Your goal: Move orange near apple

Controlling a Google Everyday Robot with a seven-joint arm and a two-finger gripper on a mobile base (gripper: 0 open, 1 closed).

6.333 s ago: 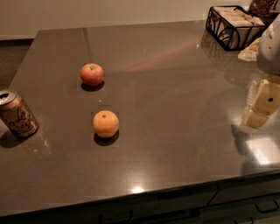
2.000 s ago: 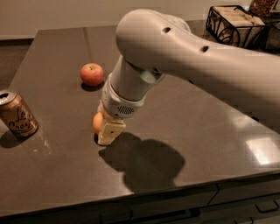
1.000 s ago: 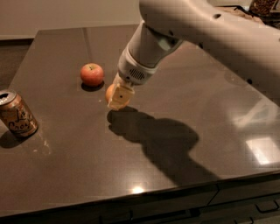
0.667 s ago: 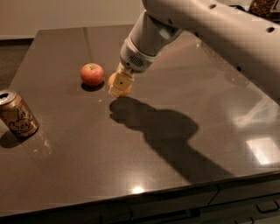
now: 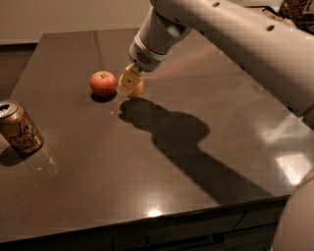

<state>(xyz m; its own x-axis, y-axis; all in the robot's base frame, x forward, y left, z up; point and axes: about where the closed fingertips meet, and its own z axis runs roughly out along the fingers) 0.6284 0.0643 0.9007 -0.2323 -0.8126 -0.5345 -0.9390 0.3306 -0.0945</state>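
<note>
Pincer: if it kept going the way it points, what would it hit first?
Probably the table: the pincer, gripping the orange just right of the apple, points downward. Depth is unclear.

A single camera looked down on the table [image 5: 98,171] from above its near edge, tilted steeply and facing the far side, where a strip of pale wall [image 5: 73,14] showed along the top left. It stood close enough that the tabletop filled nearly the whole frame, with the near edge crossing the bottom and the left edge running off towards the far left. The arm [image 5: 221,29] came in from the far right, large and close to the lens. The gripper [image 5: 128,83] sat left of centre in the far half, clasped on the orange [image 5: 138,89], just right of the apple [image 5: 103,82]. A can [image 5: 19,128] stood at the left margin.
</note>
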